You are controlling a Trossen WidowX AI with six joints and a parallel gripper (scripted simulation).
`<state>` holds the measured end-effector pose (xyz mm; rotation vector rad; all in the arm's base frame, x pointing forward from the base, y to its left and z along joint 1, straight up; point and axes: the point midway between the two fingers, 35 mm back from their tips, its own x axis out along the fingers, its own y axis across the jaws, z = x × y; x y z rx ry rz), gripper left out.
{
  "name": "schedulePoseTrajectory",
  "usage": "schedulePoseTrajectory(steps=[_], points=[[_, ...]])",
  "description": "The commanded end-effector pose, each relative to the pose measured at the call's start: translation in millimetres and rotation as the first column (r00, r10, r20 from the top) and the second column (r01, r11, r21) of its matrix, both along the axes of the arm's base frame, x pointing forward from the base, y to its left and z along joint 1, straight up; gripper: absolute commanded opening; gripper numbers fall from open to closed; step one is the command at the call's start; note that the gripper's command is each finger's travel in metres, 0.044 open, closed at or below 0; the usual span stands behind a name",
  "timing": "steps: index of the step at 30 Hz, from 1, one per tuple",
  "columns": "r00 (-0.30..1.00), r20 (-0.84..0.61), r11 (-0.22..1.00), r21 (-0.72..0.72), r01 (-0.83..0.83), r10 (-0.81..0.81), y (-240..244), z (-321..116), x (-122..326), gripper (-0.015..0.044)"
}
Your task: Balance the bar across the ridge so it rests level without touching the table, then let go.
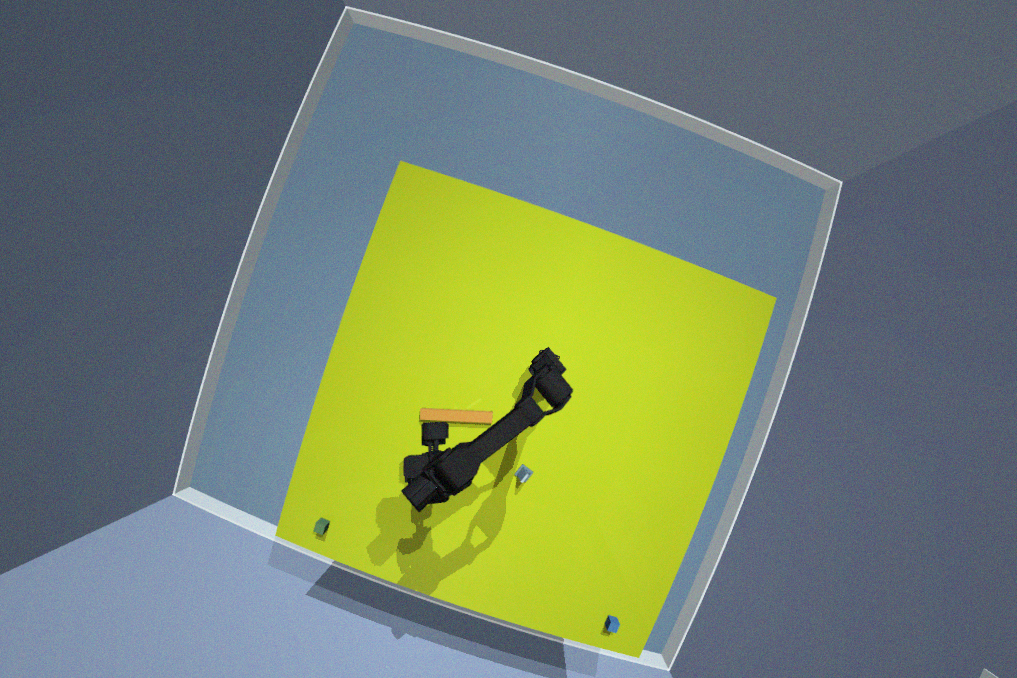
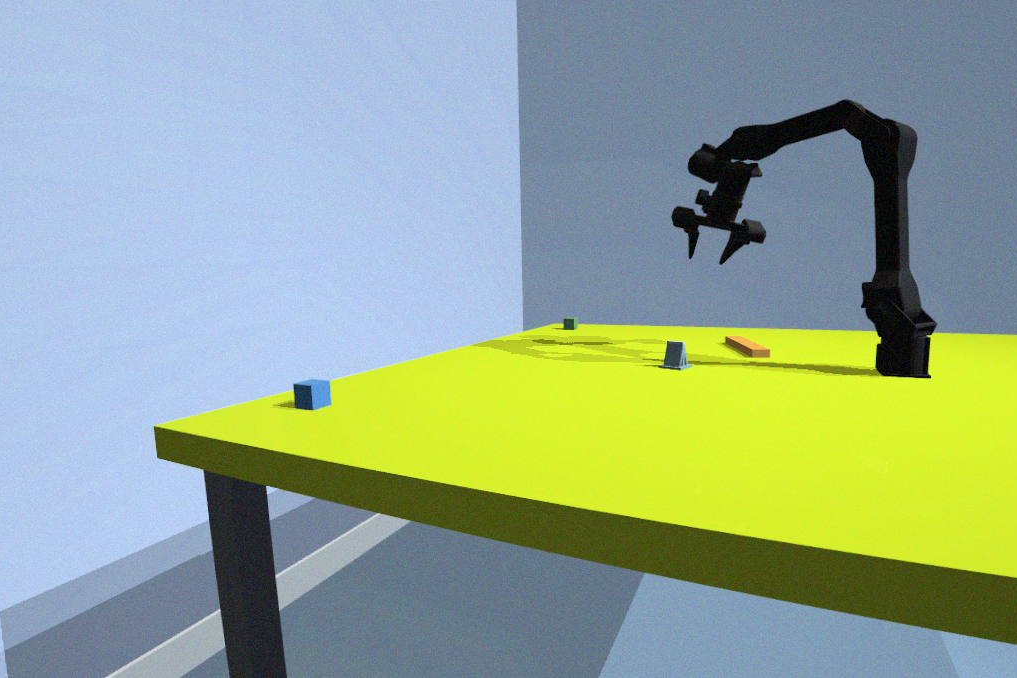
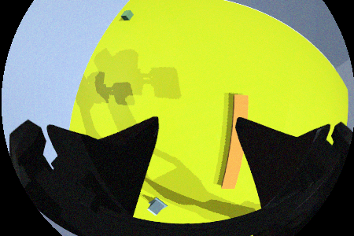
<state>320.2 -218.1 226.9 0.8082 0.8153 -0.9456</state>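
The orange bar (image 1: 456, 416) (image 2: 747, 346) (image 3: 232, 167) lies flat on the yellow-green table (image 1: 605, 319) (image 2: 525, 447) (image 3: 189, 29). The small grey-blue ridge (image 1: 523, 473) (image 2: 674, 354) (image 3: 157, 206) stands on the table apart from the bar, with nothing on it. My gripper (image 2: 706, 260) (image 3: 199, 123) is open and empty, high above the table with its fingers pointing down. In the wrist view the right finger overlaps part of the bar, and the ridge shows low between the fingers. In the top view the arm hides the fingertips.
A green block (image 1: 321, 526) (image 2: 570, 323) (image 3: 127, 15) stands near one table corner. A blue block (image 1: 611, 624) (image 2: 312, 394) stands near another corner. The arm's base (image 2: 902, 351) stands on the table, on the bar's side of the ridge in the exterior view.
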Motion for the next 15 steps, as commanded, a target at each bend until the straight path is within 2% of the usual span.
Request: schedulePoseTrajectory(steps=[1,11,15], points=[[0.995,-0.101,0.997,0.081,0.004,0.004,-6.3,-32.0,-14.0,0.0315],[0.950,-0.312,0.948,0.310,0.068,0.034,-16.4,-98.9,-58.6,0.0315],[0.941,-0.336,0.935,0.345,0.082,0.042,-16.5,-107.3,-65.6,0.0315]])
